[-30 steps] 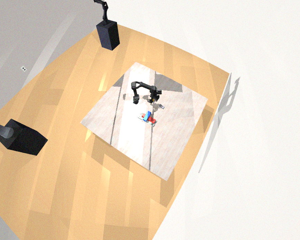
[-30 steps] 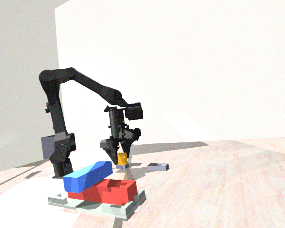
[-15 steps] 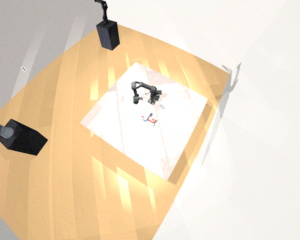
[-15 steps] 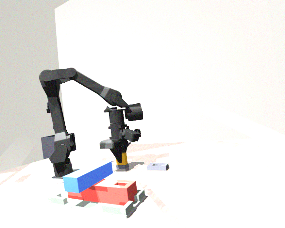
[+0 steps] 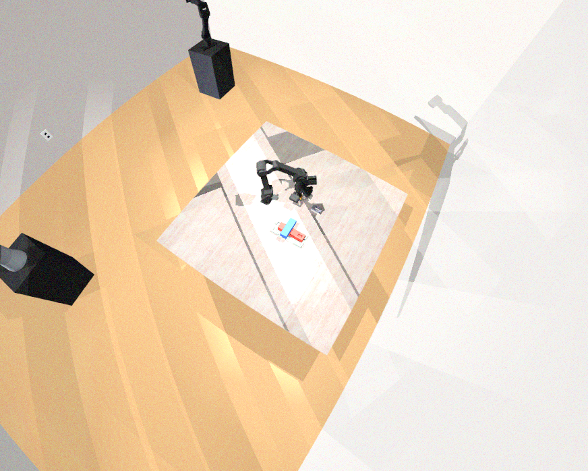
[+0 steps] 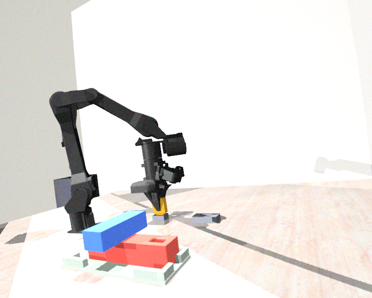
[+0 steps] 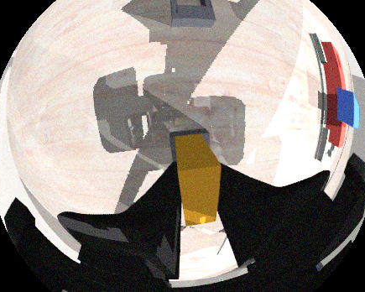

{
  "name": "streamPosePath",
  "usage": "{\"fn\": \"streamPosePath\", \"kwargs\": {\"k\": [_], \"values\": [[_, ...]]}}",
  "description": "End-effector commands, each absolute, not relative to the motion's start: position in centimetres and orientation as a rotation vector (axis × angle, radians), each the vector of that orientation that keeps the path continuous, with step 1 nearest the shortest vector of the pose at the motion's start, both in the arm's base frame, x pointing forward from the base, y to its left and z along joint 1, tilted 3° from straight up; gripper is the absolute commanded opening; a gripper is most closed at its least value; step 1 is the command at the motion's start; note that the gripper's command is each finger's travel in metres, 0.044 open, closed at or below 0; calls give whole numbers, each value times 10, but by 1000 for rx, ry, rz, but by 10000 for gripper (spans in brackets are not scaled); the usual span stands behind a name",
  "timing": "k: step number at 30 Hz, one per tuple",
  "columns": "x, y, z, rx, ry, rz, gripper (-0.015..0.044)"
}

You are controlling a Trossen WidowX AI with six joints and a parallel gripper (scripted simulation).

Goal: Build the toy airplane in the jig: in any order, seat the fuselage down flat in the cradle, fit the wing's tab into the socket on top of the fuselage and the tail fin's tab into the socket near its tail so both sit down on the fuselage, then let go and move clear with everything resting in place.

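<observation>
The red fuselage (image 5: 298, 235) (image 6: 144, 251) (image 7: 334, 75) lies in the pale green cradle (image 6: 147, 276) (image 7: 321, 147). The blue wing (image 5: 288, 228) (image 6: 115, 229) (image 7: 347, 108) lies across the top of the fuselage. The socket near the tail, a rectangular hole in the red top, is empty. The yellow tail fin (image 6: 160, 206) (image 7: 198, 180) stands upright at a small grey holder (image 6: 160, 217) (image 7: 173, 147). My gripper (image 6: 159, 205) (image 7: 199, 185) points down and is shut on the tail fin. The fin's tab is hidden, and I cannot tell whether it is clear of the holder.
A second grey holder (image 5: 317, 208) (image 6: 206, 217) (image 7: 193, 18), with an open recess, sits to the right of the tail fin in the exterior view. The cradle with the fuselage and wing is nearer that camera. Other arms on black pedestals (image 5: 213, 71) (image 5: 51, 273) stand away from the table.
</observation>
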State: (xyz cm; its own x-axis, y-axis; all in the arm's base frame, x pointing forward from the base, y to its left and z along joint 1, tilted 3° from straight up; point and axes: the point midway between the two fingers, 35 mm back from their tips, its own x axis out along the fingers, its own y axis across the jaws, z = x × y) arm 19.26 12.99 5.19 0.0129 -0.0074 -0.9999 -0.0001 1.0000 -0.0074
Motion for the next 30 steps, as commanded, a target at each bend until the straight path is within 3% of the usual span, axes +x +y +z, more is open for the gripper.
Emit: {"fn": "streamPosePath", "kwargs": {"k": [1, 30], "values": [[201, 137, 64, 28, 1507, 15, 0], [198, 135, 149, -6, 1560, -6, 0]]}}
